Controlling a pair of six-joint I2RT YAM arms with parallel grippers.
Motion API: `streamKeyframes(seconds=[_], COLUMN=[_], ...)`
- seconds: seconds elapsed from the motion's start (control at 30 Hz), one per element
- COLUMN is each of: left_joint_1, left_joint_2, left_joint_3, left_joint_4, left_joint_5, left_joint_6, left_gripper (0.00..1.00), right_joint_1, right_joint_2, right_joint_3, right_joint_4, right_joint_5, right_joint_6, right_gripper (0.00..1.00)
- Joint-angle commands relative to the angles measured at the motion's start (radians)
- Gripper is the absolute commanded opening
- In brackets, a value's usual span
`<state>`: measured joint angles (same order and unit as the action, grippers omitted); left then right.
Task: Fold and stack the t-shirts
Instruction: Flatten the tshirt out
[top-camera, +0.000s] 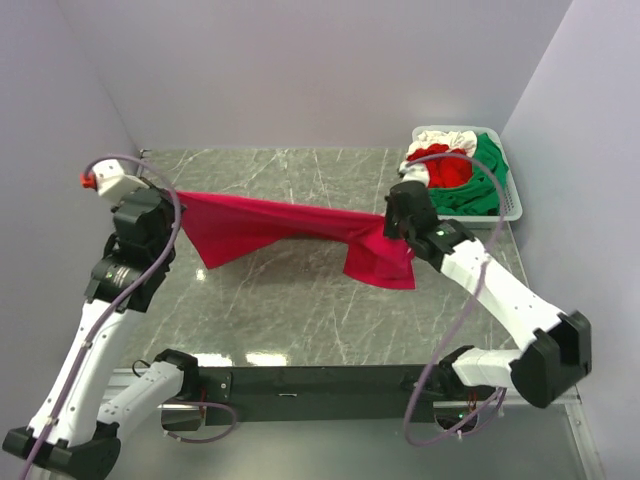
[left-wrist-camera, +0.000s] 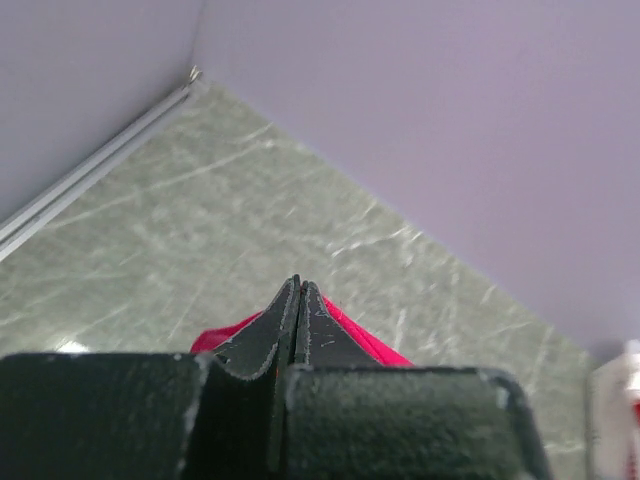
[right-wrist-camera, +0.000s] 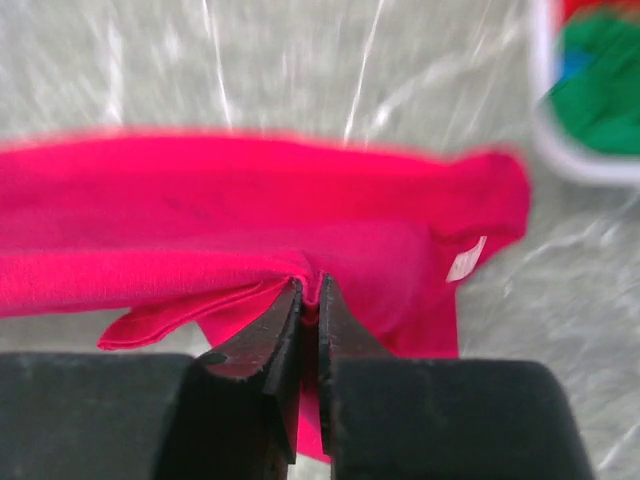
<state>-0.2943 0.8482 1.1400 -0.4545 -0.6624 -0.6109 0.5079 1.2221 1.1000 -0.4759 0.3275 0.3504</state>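
Closest to the lens, the left hand (left-wrist-camera: 298, 288) is clenched on one end of the crimson t-shirt (top-camera: 285, 225). The shirt hangs stretched above the surface (top-camera: 300, 320) across to the right hand (right-wrist-camera: 310, 290), which pinches the other end while a loose flap droops below. Further right, green, red and white t-shirts (top-camera: 465, 175) sit heaped in the basket (top-camera: 516, 200). The cloth looks light, limp and prone to sagging and bunching; hems, shoulders or corners seem the best holds.
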Motion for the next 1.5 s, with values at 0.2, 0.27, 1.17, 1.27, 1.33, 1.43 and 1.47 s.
streamKeyframes(seconds=[0.2, 0.27, 1.17, 1.27, 1.33, 1.43, 1.47], left_joint_1=[0.017, 0.015, 0.017, 0.017, 0.015, 0.017, 0.017], left_joint_2=[0.057, 0.064, 0.068, 0.065, 0.066, 0.066, 0.068], left_joint_3=[-0.146, -0.155, -0.158, -0.157, -0.158, -0.158, -0.157], left_joint_4=[-0.024, -0.021, -0.015, -0.016, -0.016, -0.015, -0.015], left_joint_5=[-0.005, 0.01, 0.049, 0.049, 0.05, 0.052, 0.053], left_joint_6=[-0.038, -0.039, -0.029, -0.027, -0.027, -0.027, -0.027], left_gripper=[0.01, 0.0, 0.01, 0.01, 0.01, 0.0, 0.01], right_joint_1=[0.052, 0.073, 0.15, 0.149, 0.15, 0.15, 0.15], right_joint_2=[0.188, 0.226, 0.094, 0.139, 0.154, 0.172, 0.175], right_joint_3=[-0.152, -0.163, -0.232, -0.23, -0.236, -0.23, -0.223], right_joint_4=[0.111, 0.123, 0.1, 0.103, 0.131, 0.145, 0.145], right_joint_5=[-0.119, -0.131, -0.042, -0.056, -0.074, -0.077, -0.079], right_joint_6=[0.071, 0.079, 0.128, 0.127, 0.124, 0.121, 0.114], right_gripper=[0.17, 0.23, 0.49, 0.49, 0.49, 0.5, 0.5])
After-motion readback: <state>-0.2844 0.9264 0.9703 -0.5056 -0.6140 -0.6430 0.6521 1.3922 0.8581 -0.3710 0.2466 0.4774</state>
